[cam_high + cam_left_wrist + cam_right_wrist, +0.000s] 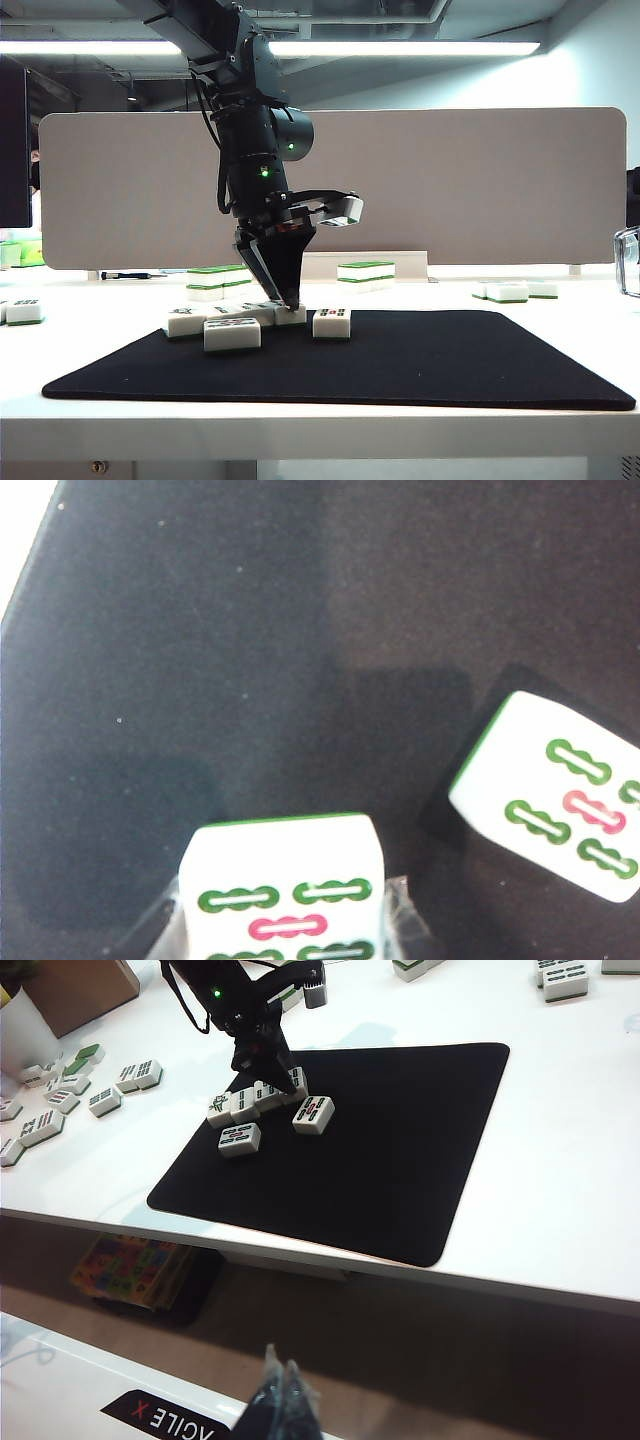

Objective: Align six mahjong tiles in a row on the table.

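The left tool (292,300) points down onto the black mat (420,360) and pinches one tile (283,890) at the right end of a short row of tiles (256,1098) near the mat's far left corner. In the right wrist view, four tiles lie in that row; a fifth tile (314,1114) lies just to the row's right, tilted and apart from it, and a sixth (240,1139) lies nearer the mat's front, also apart. In the left wrist view the pinched tile and the tilted tile (555,795) both show green and red marks.

The right tool (283,1400) hangs well back from the mat, higher than the white surface (560,1200), its fingers pressed together on nothing.

Loose tiles (60,1100) are scattered on the surface left of the mat, too many to count surely. Green-topped stacks (365,270) stand behind the mat before the grey divider (480,180), and more tiles (515,290) lie at the right. A cardboard box (80,990) sits at the far left corner.
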